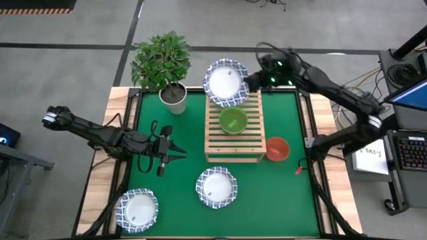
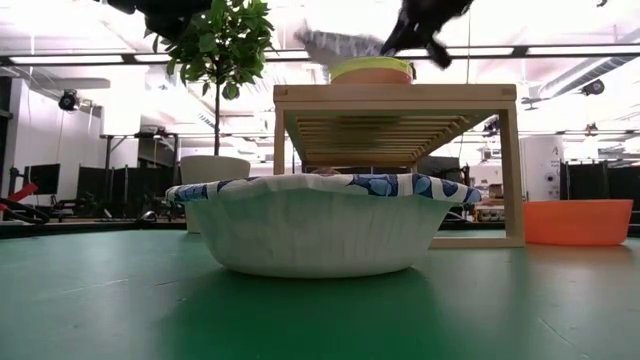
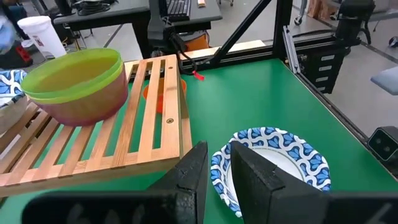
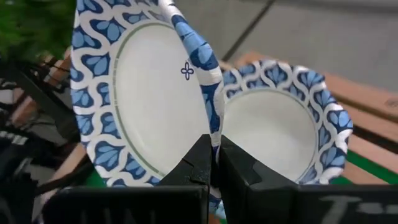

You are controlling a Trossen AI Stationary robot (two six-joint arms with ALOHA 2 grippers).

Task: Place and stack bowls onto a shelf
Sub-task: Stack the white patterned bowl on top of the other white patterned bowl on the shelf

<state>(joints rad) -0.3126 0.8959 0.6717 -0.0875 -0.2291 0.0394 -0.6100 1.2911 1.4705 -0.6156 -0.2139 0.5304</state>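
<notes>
The slatted wooden shelf (image 1: 233,143) stands mid-table on the green mat. My right gripper (image 1: 252,80) is over the shelf's far end, shut on a blue-rimmed white bowl (image 1: 225,82). Another white bowl (image 4: 273,130) rests on the slats beneath it. A green bowl (image 1: 233,120), nested on another small bowl, sits mid-shelf. Two more white bowls (image 1: 216,187) (image 1: 137,208) and a red bowl (image 1: 277,149) sit on the mat. My left gripper (image 1: 181,153) hovers left of the shelf, its fingers a narrow gap apart, touching nothing. My right gripper (image 4: 214,149) pinches the white bowl's blue patterned rim (image 4: 211,121) between its two fingers, one finger inside the bowl and one outside. It comes from the table's right side. The bowl is lifted clear and tilted above the bowl on the shelf.
A potted plant (image 1: 175,97) stands at the mat's far left corner, close to the shelf's far end. The red bowl sits just right of the shelf. Open green mat (image 1: 287,200) lies near and to the right.
</notes>
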